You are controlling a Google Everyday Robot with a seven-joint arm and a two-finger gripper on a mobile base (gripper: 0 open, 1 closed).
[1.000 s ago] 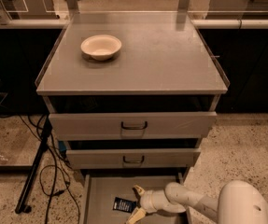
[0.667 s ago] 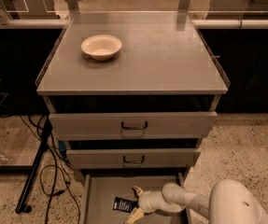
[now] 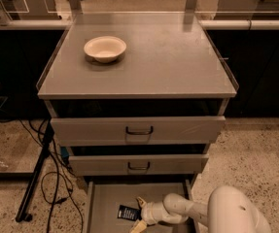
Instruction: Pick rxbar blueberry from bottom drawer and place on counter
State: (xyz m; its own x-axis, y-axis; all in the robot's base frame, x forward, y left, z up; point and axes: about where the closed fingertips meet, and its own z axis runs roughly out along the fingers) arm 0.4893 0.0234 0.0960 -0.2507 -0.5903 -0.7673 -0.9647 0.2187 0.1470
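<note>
Wrapper is what you are dealing with: the snack bar [image 3: 128,212] is a small, flat, dark blue packet lying on the grey floor of the bottom drawer [image 3: 107,198], a little left of the middle. Expect it to be light, thin and rather slick, with a skin that crumples and a soft bar inside that bends if squeezed hard. Because it lies flat, there is almost no height to grab. The best hold, I judge, is across its narrow width near the middle, with the tips pressed down to the drawer floor so they catch the edges.

The gripper [image 3: 139,213] sits low in the same drawer, just right of the bar. Its fingers [image 3: 141,201] are spread apart and hold nothing. One points up and left past the bar's right end, and the other runs down toward the bottom edge of the view. You cannot tell from here whether either tip touches the wrapper.

Much is hidden. The drawer's front and the lower finger's tip are cut off below. The arm [image 3: 183,210] covers the drawer's right side, and the middle drawer [image 3: 138,165] overhangs its back. The wrapper's lettering is too small to read. The counter [image 3: 173,57] lies well above, with a bowl [image 3: 105,48] near its back left.
</note>
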